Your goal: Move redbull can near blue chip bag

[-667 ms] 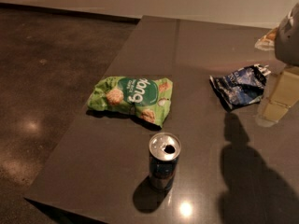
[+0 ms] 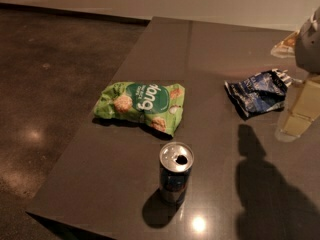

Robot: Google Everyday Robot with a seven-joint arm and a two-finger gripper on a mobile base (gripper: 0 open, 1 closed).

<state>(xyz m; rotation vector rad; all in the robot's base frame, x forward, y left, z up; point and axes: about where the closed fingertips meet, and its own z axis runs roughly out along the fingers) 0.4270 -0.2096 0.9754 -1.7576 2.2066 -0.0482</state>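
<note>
The redbull can [image 2: 175, 173] stands upright near the front edge of the dark table [image 2: 165, 49], its silver top open to view. The blue chip bag [image 2: 257, 92] lies crumpled at the right, well behind and to the right of the can. My gripper [image 2: 301, 108] shows at the right edge as pale yellowish parts under a grey arm body [image 2: 309, 43]. It hangs just right of the blue bag, far from the can, and holds nothing that I can see.
A larger green snack bag [image 2: 142, 106] lies just behind and left of the can. One finger of my gripper shows at the far right by the arm. The table's left and front edges drop to a dark floor [image 2: 45, 84].
</note>
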